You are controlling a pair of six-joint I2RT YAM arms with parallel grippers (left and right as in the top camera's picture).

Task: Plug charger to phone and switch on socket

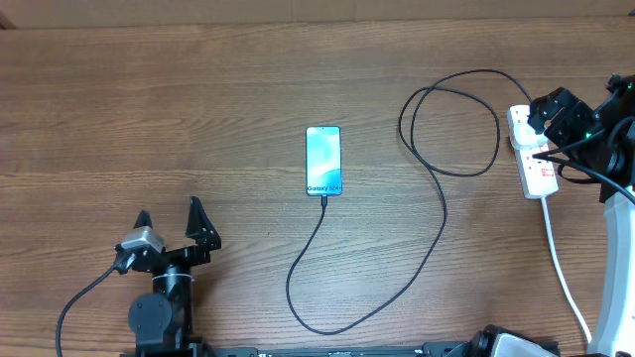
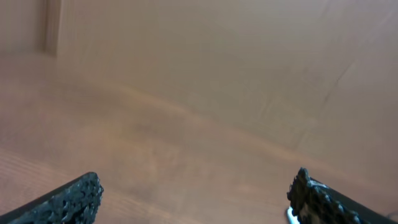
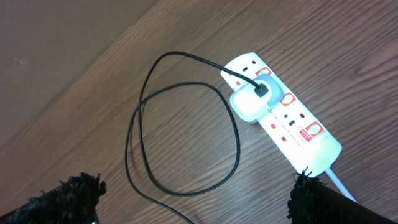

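Rough black fingertips [image 3: 71, 196] of the right claw [image 3: 193, 199] fill the two lower corners of the wrist view, spread wide with nothing between them. The claw hangs over the socket [image 3: 292, 124] near the right edge of the wooden tabletop [image 1: 149, 109]. A pale adapter block [image 3: 247, 104] sits in the strip, and the charger [image 3: 238, 143] leaves it in a loose double loop. At lower left of the overhead view the left claw [image 1: 171, 226] is likewise open and empty. The likeliest trouble is a finger landing on the adapter or between the red switches [image 3: 287, 98], so that the light strip skids instead of clicking. A finger could also snag the loop and tug the phone [image 1: 323, 161]. The phone lies mid-frame, long axis running up and down the picture, its lettered end toward the bottom. The cable tip meets that end and looks seated, though it is too small to be sure. The socket runs diagonally from upper centre to lower right in the wrist view, and its white cord [image 1: 561, 268] trails off the lower end.
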